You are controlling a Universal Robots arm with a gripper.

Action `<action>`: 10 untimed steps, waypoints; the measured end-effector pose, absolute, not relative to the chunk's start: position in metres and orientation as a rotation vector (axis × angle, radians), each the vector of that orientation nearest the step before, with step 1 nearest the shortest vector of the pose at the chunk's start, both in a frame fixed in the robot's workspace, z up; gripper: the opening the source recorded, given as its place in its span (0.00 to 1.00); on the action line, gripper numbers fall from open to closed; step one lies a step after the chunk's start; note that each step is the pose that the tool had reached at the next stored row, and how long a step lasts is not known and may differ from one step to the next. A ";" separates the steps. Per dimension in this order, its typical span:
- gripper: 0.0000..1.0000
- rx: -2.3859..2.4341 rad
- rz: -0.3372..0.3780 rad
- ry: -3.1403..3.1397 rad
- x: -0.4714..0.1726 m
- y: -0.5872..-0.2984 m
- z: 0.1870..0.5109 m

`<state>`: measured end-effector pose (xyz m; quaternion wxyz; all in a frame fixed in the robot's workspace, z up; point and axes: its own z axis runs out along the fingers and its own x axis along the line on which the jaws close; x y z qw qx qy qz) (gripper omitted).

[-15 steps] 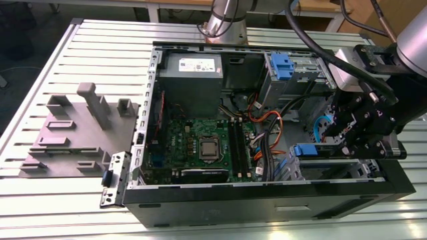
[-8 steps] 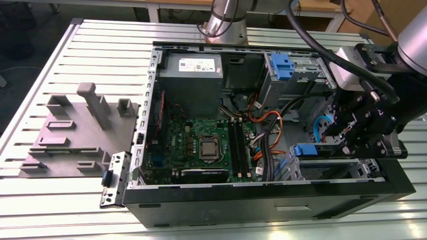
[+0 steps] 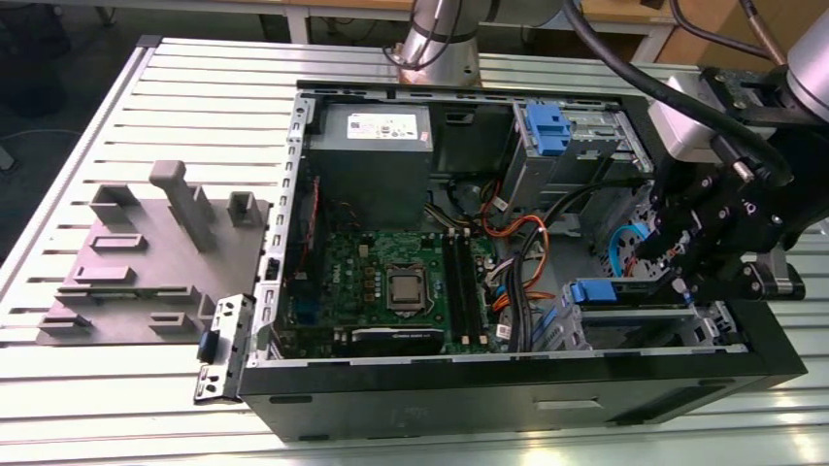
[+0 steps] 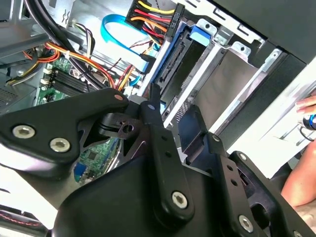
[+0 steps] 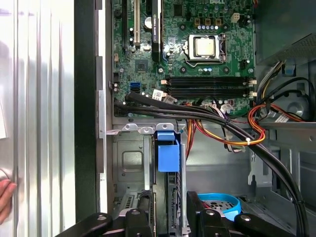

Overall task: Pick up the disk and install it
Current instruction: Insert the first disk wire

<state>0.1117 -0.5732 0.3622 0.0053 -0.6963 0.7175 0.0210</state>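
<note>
The disk (image 5: 173, 197) stands on edge in the drive cage (image 5: 129, 165) at the open computer case's front corner, with a blue rail along its side. In the second wrist view the disk (image 4: 183, 81) shows as a dark face next to that blue rail. My gripper (image 5: 170, 217) straddles it from above, one black finger (image 5: 144, 217) on each side, partly open. In the exterior view the gripper (image 3: 677, 282) hangs over the cage at the exterior view's right. A blue plastic latch (image 5: 168, 150) sits at the cage's inner end.
The case (image 3: 518, 388) lies open on a slatted metal table (image 3: 78, 184). A motherboard (image 3: 388, 286), a grey power-supply box (image 3: 369, 146) and black and orange cables (image 5: 222, 123) crowd the case. A grey fixture (image 3: 143, 262) lies at the exterior view's left. A person's hand (image 4: 301, 182) is beside the case.
</note>
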 end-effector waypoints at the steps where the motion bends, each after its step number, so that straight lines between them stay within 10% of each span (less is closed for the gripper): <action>1: 0.42 -2.180 0.066 2.246 0.112 -0.573 0.362; 10: 0.42 -2.180 0.066 2.246 0.112 -0.571 0.363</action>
